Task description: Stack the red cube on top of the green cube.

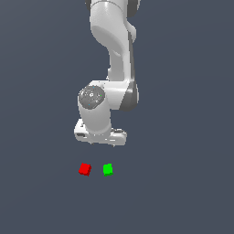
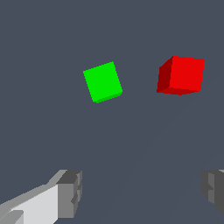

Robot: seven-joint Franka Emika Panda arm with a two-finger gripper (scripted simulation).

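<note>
The red cube [image 1: 85, 169] lies on the dark grey floor, to the exterior view's left of the green cube [image 1: 108, 169]. A small gap separates them. The wrist view shows both, the red cube [image 2: 181, 75] and the green cube [image 2: 103, 82], apart from each other. My gripper [image 2: 142, 190] is open and empty, with grey fingertips [image 2: 70, 192] spread wide. In the exterior view the gripper's hand [image 1: 100, 136] hangs above and behind the cubes, touching neither; its fingers are hidden there.
The white arm [image 1: 112, 55] rises from the hand toward the top of the exterior view. A flat dark grey floor [image 1: 183, 183] lies all around the cubes.
</note>
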